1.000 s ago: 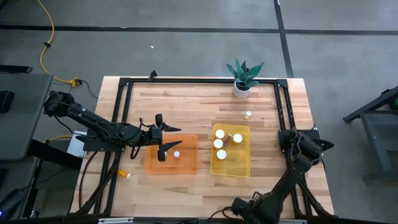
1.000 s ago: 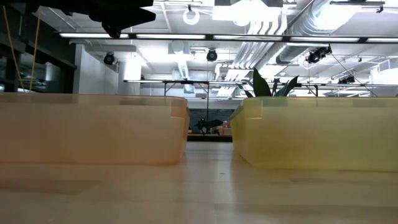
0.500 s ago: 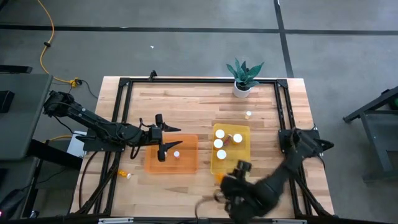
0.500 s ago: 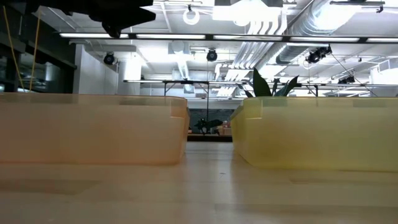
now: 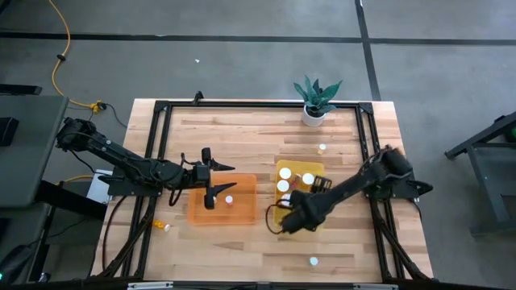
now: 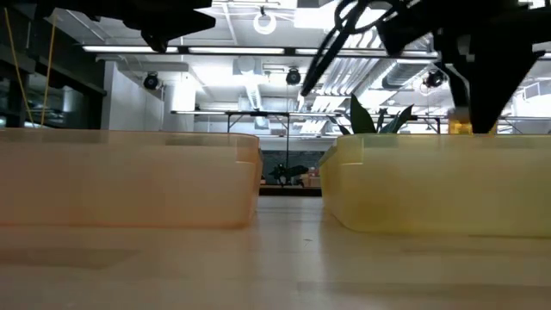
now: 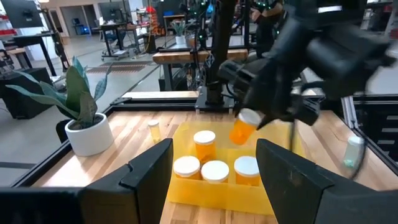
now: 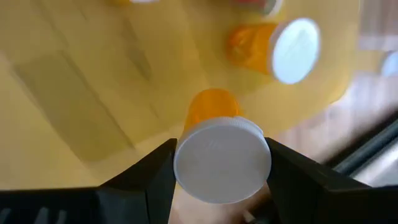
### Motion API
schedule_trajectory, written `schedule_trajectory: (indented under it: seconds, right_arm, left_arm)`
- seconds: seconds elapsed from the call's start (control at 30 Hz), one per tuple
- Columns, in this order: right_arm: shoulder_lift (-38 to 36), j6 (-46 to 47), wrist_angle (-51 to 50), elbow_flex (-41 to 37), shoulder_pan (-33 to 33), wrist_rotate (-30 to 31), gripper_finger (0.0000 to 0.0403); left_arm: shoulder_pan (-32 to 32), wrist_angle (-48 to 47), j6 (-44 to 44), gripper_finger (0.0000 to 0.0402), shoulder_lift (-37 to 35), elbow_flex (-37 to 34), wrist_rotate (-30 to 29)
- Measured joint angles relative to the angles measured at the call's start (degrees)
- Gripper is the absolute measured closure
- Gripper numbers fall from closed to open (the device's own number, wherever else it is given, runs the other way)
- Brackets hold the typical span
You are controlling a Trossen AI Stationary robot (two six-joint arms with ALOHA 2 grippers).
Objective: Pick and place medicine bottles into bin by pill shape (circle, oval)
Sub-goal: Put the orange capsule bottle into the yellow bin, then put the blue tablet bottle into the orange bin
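My right gripper [image 5: 289,219] hangs over the right part of the yellow bin [image 5: 316,167], shut on an amber medicine bottle [image 7: 242,129] with a white cap [image 8: 222,158]. Its arm hides the bottle in the high view. Several white-capped bottles [image 5: 284,186] stand in the yellow bin, and one [image 5: 297,179] lies on its side there. One bottle [image 5: 229,199] stands in the orange bin [image 5: 242,211]. My left gripper [image 5: 222,179] is open and empty over the orange bin. Loose bottles sit on the table at the far right [image 5: 322,148], near left [image 5: 167,227] and near edge [image 5: 313,260]. My right gripper pinches the bottle at its cap end [image 8: 186,163] between its two fingers [image 8: 155,171]. The cap faces back toward the wrist and the amber body [image 8: 211,106] points away along the fingers. The bottle is tilted and lifted clear above the yellow bin's bottles.
A white pot with a green plant [image 5: 314,101] stands at the far edge. A black frame [image 5: 161,145] runs around the table. There is bare wood between the two bins and along the near edge.
My right gripper has swung from the table's near edge toward the far edge, to over the yellow bin, carrying the bottle. A bottle standing at the near edge now shows where the arm was.
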Motion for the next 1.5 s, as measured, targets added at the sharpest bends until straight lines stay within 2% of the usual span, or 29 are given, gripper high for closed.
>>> schedule_trajectory:
  seconds: [0.17,0.27,0.5,0.93,1.07,1.17,1.37,1.5]
  right_arm:
    - [-9.0,-1.5,17.6,-10.6,-2.5,-4.3,0.0203]
    - [-12.7,-0.1,22.8,-15.1,-4.0,-4.4,0.0203]
    - [-14.1,6.4,23.0,-21.6,-7.6,-6.8,0.0201]
    - [-14.1,9.2,25.3,-21.4,-8.1,-7.9,0.0200]
    - [-14.1,9.6,25.8,-21.4,-8.4,-10.0,0.0199]
    - [-14.1,10.1,25.8,-21.4,-8.4,-10.4,0.0182]
    - [-14.4,9.0,25.5,-21.4,-8.5,-10.5,0.0114]
    - [-17.8,8.6,25.1,-21.4,-8.4,-9.4,0.0089]
  left_arm:
    - [0.0,0.1,-0.1,0.0181,0.0,0.0,0.0]
    - [0.0,0.1,-0.5,0.0181,0.0,0.0,0.0]
    - [0.0,0.1,-1.1,0.0181,0.0,0.0,0.0]
    - [0.0,0.1,-1.0,0.0181,0.0,0.0,0.0]
    - [0.0,0.1,-1.0,0.0181,0.0,0.0,0.0]
    - [0.0,0.1,-1.0,0.0181,0.0,0.0,0.0]
    - [0.0,0.1,-1.0,0.0181,0.0,0.0,-0.1]
    - [0.0,0.1,-1.0,0.0181,0.0,0.0,-0.1]
